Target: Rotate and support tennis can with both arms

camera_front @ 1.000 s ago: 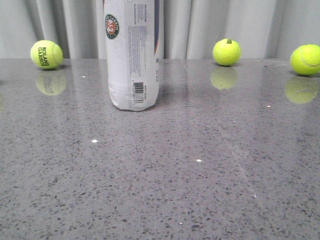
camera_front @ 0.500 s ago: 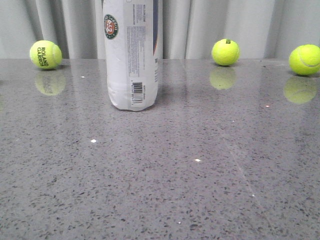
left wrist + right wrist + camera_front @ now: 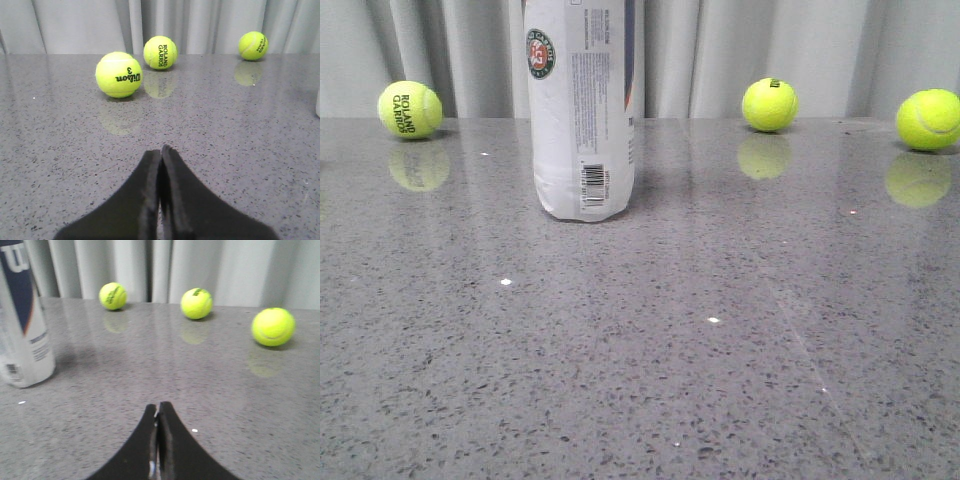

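The tennis can (image 3: 582, 110) stands upright on the grey speckled table, left of centre in the front view, its round green emblem and barcode facing the camera and its top cut off by the frame. It also shows in the right wrist view (image 3: 24, 320), with a navy panel, off to one side of my right gripper (image 3: 158, 407). Only a sliver of the can (image 3: 318, 102) shows at the edge of the left wrist view. My left gripper (image 3: 160, 151) and my right gripper are both shut and empty, low over the table. Neither gripper shows in the front view.
Three yellow-green tennis balls lie at the back of the table in the front view: one (image 3: 409, 109) far left, one (image 3: 770, 104) right of centre, one (image 3: 928, 119) far right. A Wilson ball (image 3: 119, 74) lies ahead of my left gripper. Pale curtains hang behind the table.
The whole front view has drifted a few pixels to the left. The can and balls keep their places relative to each other.
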Robot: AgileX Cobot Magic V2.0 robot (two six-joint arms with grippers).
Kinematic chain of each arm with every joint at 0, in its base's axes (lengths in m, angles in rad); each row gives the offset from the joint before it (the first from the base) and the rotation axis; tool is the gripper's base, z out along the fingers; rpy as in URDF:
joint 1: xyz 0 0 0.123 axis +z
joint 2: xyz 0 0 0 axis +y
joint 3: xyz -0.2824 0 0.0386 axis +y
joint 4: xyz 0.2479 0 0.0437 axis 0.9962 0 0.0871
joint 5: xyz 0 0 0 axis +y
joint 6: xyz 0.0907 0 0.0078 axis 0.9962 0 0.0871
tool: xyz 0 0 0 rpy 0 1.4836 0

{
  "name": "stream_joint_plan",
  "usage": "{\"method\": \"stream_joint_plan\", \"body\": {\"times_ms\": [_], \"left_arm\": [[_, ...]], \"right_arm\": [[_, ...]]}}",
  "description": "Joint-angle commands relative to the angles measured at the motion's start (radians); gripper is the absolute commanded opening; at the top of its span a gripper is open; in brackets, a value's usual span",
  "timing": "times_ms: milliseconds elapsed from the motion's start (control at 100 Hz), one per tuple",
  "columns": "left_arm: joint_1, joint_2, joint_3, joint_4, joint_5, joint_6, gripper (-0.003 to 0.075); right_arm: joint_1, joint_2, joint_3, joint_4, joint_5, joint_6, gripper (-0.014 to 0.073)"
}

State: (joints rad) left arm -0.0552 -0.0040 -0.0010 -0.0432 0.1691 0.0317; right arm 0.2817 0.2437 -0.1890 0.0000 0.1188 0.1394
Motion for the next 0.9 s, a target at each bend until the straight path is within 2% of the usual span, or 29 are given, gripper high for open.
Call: {"method": "stream_joint_plan", "body": {"times_ms": [0,530,890], "left_arm": [[0.001,-0.033,0.044,-0.008,-0.075,-0.011,-0.002],[0.001,-0.033,0.044,-0.008,-0.075,-0.011,-0.002],[0.001,-0.033,0.044,-0.008,-0.075,-0.011,-0.002]], "right_arm": [[-0.045,-0.025,0.009,-0.008,-0.127,-0.003,-0.0067],[-0.176,-0.256,0.199,-0.008,-0.184,-0.003,-0.0067],[-0.219,-0.283,0.2,-0.008,-0.164,-0.003,-0.0067]]}}
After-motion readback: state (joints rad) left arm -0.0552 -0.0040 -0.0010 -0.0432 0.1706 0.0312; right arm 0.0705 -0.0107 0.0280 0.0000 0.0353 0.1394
